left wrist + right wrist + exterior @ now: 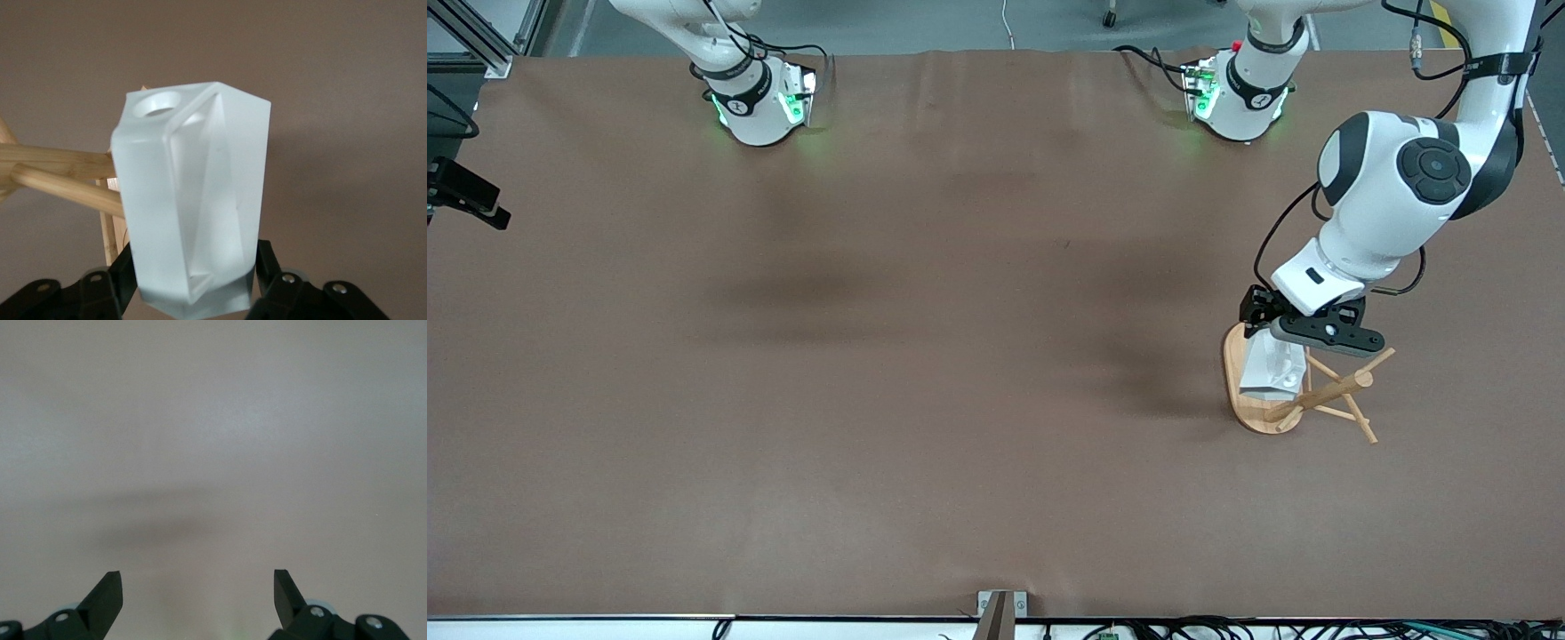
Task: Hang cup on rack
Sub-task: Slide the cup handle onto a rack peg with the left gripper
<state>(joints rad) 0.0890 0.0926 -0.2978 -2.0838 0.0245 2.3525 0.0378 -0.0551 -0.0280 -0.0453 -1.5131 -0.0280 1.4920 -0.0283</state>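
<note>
- Rack (1267, 411) stands on worktop (871, 356) toward left arm's end
- Left hand (1272, 342) of mine clamped on cup (1272, 369), over rack base, beside pegs
- Right hand (198, 597) waits, fingers apart, over bare worktop

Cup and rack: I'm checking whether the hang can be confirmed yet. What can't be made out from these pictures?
- Front view: the left gripper covers the top of the cup, and its tab hole, at the other end, shows only faintly.
- Left wrist view: the cup blocks the rack's peg tips; whether a peg enters the hole cannot be told.
- Front view: the right gripper is cut off by the frame; the right wrist view shows its fingers open over bare table.
</note>
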